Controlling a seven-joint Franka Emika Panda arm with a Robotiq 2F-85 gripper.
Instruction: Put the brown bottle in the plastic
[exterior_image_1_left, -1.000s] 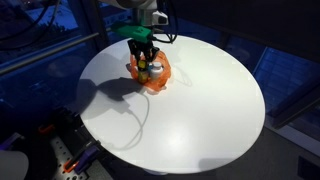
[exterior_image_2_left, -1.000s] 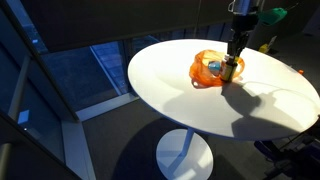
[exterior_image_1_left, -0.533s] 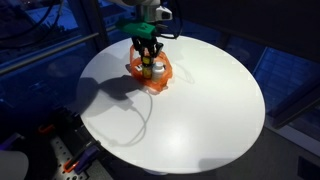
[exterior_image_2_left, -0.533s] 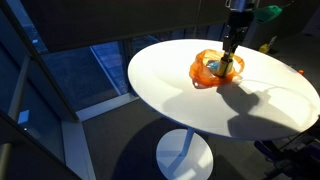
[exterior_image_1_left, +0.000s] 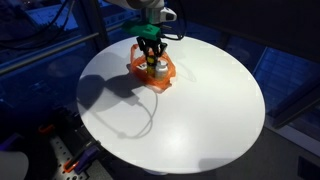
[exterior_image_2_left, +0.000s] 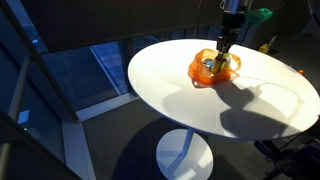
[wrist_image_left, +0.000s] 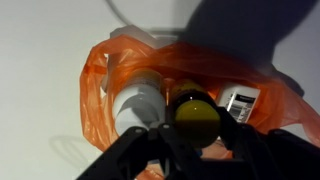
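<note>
An orange plastic bag (exterior_image_1_left: 152, 72) lies open on the round white table (exterior_image_1_left: 190, 110); it also shows in an exterior view (exterior_image_2_left: 213, 68) and the wrist view (wrist_image_left: 110, 70). In the wrist view my gripper (wrist_image_left: 196, 128) is shut on the brown bottle (wrist_image_left: 195, 113), its fingers on either side of the yellowish cap, and holds it upright inside the bag's opening. A white-capped bottle (wrist_image_left: 140, 100) stands right beside it in the bag. A white labelled item (wrist_image_left: 242, 100) lies on the other side. My gripper (exterior_image_1_left: 150, 55) hangs straight down over the bag (exterior_image_2_left: 222, 55).
The table's edge (exterior_image_2_left: 150, 95) drops off to a dark floor. Cables and equipment (exterior_image_1_left: 70, 155) sit below the table's near side. A green object (exterior_image_2_left: 262, 15) is on the arm above the bag.
My gripper has shifted slightly over the bag. The bag has bunched up a little around the bottles.
</note>
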